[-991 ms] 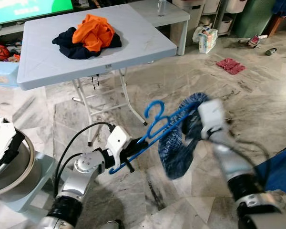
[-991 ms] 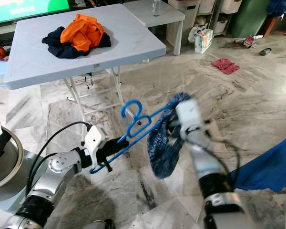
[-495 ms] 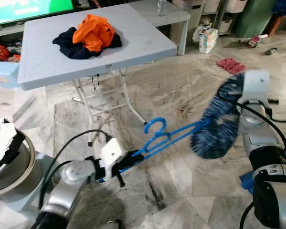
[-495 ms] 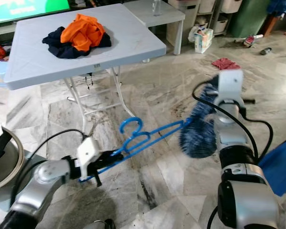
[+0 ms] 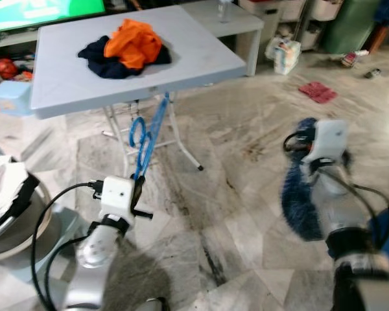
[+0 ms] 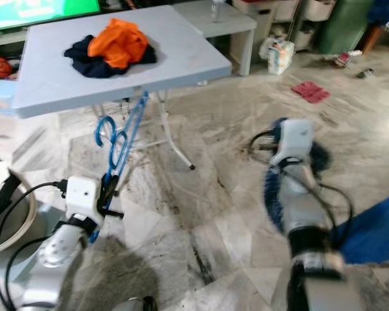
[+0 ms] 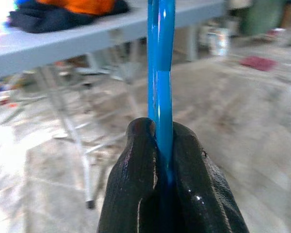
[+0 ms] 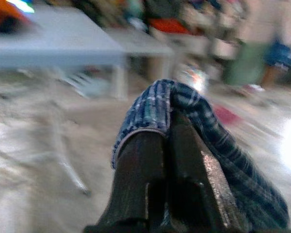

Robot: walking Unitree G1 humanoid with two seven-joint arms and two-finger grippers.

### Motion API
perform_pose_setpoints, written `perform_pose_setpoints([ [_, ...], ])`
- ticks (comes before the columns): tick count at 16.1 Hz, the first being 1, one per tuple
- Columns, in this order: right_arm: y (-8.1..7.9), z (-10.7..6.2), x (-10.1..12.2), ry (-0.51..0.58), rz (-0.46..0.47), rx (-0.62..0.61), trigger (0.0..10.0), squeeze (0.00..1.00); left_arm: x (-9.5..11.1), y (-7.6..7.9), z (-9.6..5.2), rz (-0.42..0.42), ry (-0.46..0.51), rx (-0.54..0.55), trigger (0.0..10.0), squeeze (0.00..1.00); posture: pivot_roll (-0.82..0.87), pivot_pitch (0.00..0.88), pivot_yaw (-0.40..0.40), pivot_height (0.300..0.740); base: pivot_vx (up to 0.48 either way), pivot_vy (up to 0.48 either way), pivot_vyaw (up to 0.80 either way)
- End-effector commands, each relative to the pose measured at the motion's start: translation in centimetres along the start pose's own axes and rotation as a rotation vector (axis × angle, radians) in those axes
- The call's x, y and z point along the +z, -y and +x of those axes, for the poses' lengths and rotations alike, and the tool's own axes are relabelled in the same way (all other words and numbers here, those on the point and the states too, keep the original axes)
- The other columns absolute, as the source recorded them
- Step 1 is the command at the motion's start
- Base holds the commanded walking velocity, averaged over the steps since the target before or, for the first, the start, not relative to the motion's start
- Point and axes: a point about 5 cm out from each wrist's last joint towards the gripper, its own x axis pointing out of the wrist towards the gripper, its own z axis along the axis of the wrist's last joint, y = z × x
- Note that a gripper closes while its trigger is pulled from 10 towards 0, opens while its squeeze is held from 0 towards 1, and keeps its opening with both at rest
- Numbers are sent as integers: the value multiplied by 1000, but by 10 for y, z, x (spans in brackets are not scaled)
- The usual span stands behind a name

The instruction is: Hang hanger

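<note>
While the left arm is bent low at the robot's left with its forearm raised, the left gripper (image 7: 161, 160) has both black fingers (image 7: 136, 174) pressed tight on one blue plastic hanger (image 5: 144, 139). One hanger is counted; its long axis stands near upright, tilted slightly, rising from the gripper toward the front edge of the grey folding table (image 5: 194, 55), with its hook on the left side at mid-height. The right arm is held forward at the right, and the right gripper (image 8: 167, 141) is clamped on one blue plaid garment (image 5: 298, 201), which hangs beside the forearm above the marble floor (image 5: 233, 188). One pile of orange and dark clothes (image 5: 126, 46) lies on the table.
</note>
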Motion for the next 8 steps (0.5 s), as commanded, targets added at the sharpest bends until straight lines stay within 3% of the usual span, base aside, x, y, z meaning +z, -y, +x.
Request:
perform_pose_setpoints([
  [1,0,0,22,99,25,33,0,0,11,-6,3,19,35,52,10000,0,40,54,-1,740,0,0,0],
  [3,-5,-11,32,160,84,71,0,0,19,-10,6,25,63,84,10000,0,35,54,15,740,0,0,0],
  [8,-21,-27,34,177,88,127,0,0,25,-13,13,12,77,107,10000,0,36,51,21,740,0,0,0],
])
